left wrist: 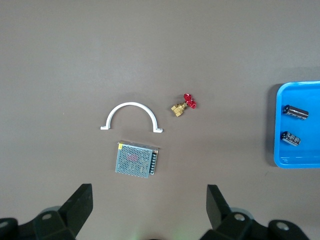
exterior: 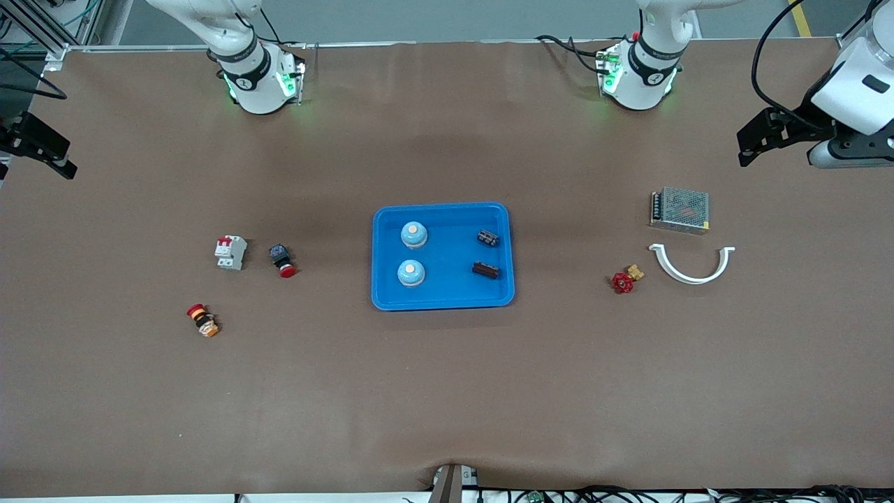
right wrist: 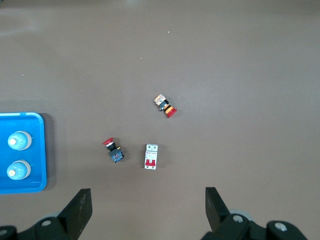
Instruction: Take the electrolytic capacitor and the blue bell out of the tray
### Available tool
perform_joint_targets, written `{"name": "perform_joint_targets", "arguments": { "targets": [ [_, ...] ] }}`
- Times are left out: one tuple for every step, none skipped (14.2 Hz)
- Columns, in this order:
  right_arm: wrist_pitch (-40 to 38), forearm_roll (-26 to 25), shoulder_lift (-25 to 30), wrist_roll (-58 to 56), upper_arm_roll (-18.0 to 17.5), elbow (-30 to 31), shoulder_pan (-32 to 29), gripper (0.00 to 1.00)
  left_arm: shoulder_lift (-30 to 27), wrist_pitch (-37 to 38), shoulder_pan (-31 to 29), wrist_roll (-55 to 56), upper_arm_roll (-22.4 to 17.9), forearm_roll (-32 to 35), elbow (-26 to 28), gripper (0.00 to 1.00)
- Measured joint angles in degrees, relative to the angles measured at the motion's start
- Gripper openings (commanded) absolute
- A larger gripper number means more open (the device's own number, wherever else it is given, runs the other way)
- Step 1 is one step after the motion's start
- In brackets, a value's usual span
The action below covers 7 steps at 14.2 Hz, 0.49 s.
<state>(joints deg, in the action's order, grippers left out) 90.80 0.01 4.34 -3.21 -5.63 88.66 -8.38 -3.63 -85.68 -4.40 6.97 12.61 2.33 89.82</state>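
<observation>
Best to bring the left gripper (left wrist: 147,210), wide open and empty, from over the power supply (exterior: 679,209) across to the tray (exterior: 443,302), squarely above a capacitor (exterior: 487,237), while the right gripper (right wrist: 147,210), likewise open and empty, waits.

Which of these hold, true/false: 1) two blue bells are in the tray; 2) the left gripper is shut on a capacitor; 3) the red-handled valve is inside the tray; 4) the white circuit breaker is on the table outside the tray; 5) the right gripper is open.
1) True. Both blue bells sit in the tray.
2) False. The left gripper is open and empty, over the table near the power supply; the capacitors lie in the tray.
3) False. The red-handled valve is on the table beside the white clamp.
4) True. The white circuit breaker lies toward the right arm's end.
5) True. The right gripper is open, empty.
</observation>
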Motion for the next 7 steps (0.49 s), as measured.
{"name": "perform_joint_targets", "arguments": {
  "targets": [
    [0.0,0.0,0.0,0.0,-0.1,0.0,0.0,1.0,0.0,0.2,0.0,0.0,0.0,0.0,0.0,1.0],
    [0.0,0.0,0.0,0.0,-0.1,0.0,0.0,1.0,0.0,0.3,0.0,0.0,0.0,0.0,0.0,1.0],
    [0.0,0.0,0.0,0.0,-0.1,0.0,0.0,1.0,0.0,0.3,0.0,0.0,0.0,0.0,0.0,1.0],
    [-0.1,0.0,0.0,0.0,-0.2,0.0,0.0,1.0,0.0,0.3,0.0,0.0,0.0,0.0,0.0,1.0],
    [-0.2,0.0,0.0,0.0,-0.2,0.0,0.0,1.0,0.0,0.3,0.0,0.0,0.0,0.0,0.0,1.0],
    [-0.2,0.0,0.0,0.0,-0.2,0.0,0.0,1.0,0.0,0.3,0.0,0.0,0.0,0.0,0.0,1.0],
    [-0.3,0.0,0.0,0.0,-0.2,0.0,0.0,1.0,0.0,0.3,0.0,0.0,0.0,0.0,0.0,1.0]
  ]
}}
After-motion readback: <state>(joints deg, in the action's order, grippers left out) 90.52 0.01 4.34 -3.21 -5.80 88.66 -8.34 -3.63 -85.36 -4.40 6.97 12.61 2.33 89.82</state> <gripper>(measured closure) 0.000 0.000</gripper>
